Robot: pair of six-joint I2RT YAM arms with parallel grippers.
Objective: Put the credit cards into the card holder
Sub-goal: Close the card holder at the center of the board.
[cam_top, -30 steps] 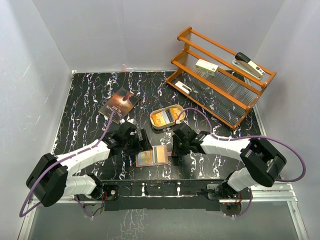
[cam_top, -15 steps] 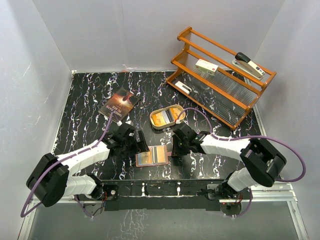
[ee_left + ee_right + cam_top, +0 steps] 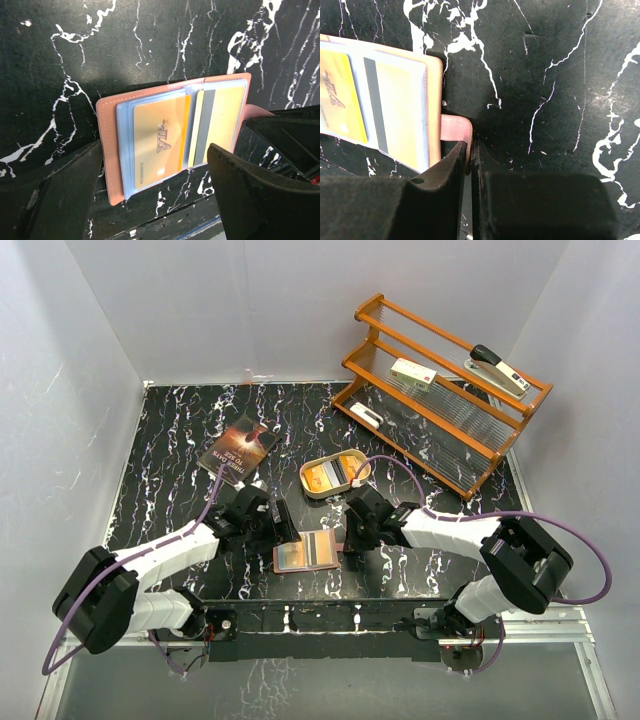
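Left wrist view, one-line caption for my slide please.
Open card holder on the marble table, a gold VIP card and a striped card sleeved inside, framed by the open left end effector.

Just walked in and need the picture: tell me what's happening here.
The wallet lies open on the table between the two arms. The right gripper is shut on its snap tab. The left gripper hangs open over the wallet, one finger on each side. Inside sit a gold card and a striped card.
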